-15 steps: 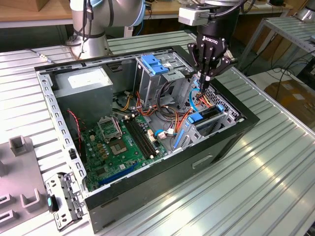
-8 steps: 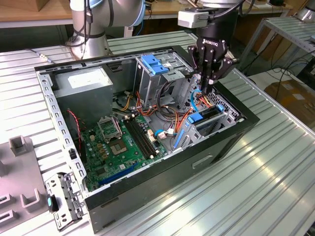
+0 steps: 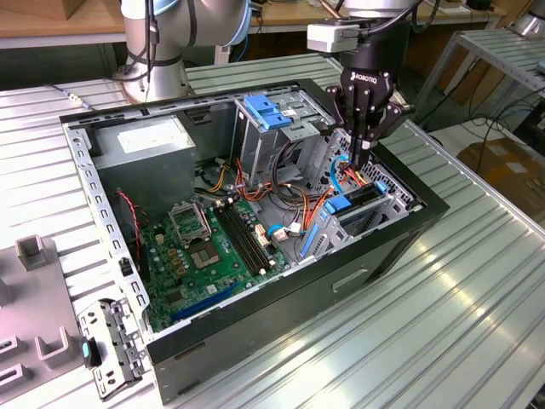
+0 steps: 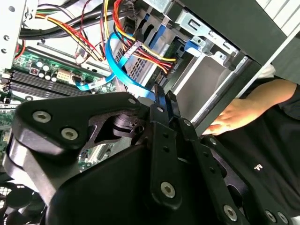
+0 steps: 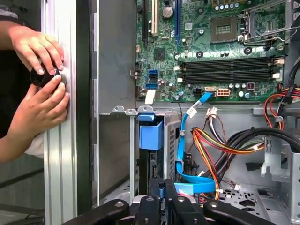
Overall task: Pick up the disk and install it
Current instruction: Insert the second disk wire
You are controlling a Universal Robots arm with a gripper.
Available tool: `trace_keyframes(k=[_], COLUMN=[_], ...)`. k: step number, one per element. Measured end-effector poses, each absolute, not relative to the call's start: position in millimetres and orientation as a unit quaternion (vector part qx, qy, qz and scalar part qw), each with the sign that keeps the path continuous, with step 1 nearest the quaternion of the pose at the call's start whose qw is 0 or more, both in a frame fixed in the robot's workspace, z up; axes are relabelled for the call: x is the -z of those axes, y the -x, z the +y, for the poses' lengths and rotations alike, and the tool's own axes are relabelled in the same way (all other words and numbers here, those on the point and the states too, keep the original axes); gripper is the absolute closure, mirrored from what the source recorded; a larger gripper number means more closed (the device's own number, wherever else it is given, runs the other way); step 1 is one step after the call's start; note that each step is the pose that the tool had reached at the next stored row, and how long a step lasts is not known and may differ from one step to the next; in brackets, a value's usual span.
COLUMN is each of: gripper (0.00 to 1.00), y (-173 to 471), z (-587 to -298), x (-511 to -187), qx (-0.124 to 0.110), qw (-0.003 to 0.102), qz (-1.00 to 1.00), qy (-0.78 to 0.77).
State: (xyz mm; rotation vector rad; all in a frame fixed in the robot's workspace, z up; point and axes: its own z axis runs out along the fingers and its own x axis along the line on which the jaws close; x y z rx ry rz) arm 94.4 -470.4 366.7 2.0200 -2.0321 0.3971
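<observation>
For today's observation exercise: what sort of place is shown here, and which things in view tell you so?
Probably a robotics lab or test workshop: a robot arm's gripper reaches into an open computer case on a ribbed aluminium table, with a person's hands at its edge.

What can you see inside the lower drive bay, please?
The disk stands on edge in the bay, its blue carrier end showing; the gripper hangs above. Its lower part is hidden.

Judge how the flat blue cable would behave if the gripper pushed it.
The flat blue cable hangs in a loose curve, so it would probably flex aside. It looks thin, likely light. One end seems plugged into the motherboard, so it may spring back.
</observation>
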Motion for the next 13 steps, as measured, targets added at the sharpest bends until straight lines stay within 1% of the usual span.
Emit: trace_keyframes(k=[3,7,10,13], gripper=[0.84,0.84,0.84,0.84], y=[-94.3,-94.3,-92.8,-91.7], z=[-473.9,-484.6,-491.7,-500.7], x=[-365.5,-363.9,-362.4,-361.2], qx=[-0.135,-0.13,-0.118,-0.104], qw=[0.122,0.113,0.101,0.086], qz=[-0.697,-0.698,-0.699,-0.702], qy=[-0.693,-0.695,-0.698,-0.7])
